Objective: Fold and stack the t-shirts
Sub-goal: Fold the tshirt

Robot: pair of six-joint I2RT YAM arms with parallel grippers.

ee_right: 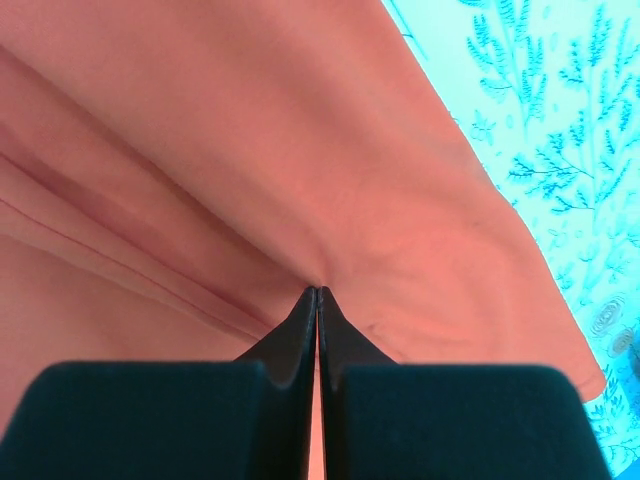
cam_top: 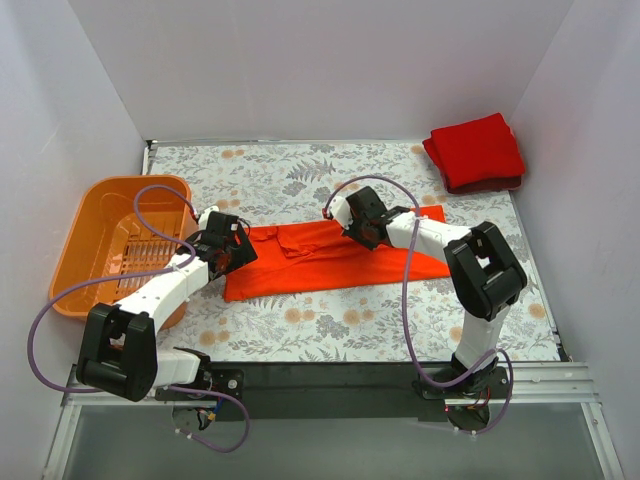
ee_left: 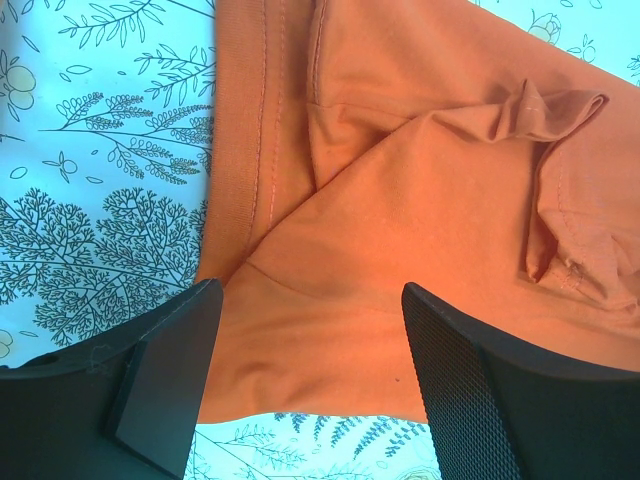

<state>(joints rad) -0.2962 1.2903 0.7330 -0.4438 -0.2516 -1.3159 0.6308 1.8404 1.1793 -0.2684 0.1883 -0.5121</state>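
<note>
A bright orange-red t-shirt [cam_top: 330, 262] lies folded into a long strip across the middle of the table. My left gripper [cam_top: 242, 254] hovers open over its left end. In the left wrist view the fingers [ee_left: 170, 360] straddle the shirt's [ee_left: 400, 200] folded corner without touching it. My right gripper [cam_top: 356, 232] is at the strip's far edge, right of centre. In the right wrist view its tips [ee_right: 317, 292] are shut on a pucker of the orange-red cloth [ee_right: 250, 130]. A deeper red t-shirt [cam_top: 478, 150] sits folded at the back right corner.
An orange plastic basket [cam_top: 120, 186] stands at the left, beside the left arm. The floral tablecloth [cam_top: 320, 335] covers the table, and white walls close in the left, back and right sides.
</note>
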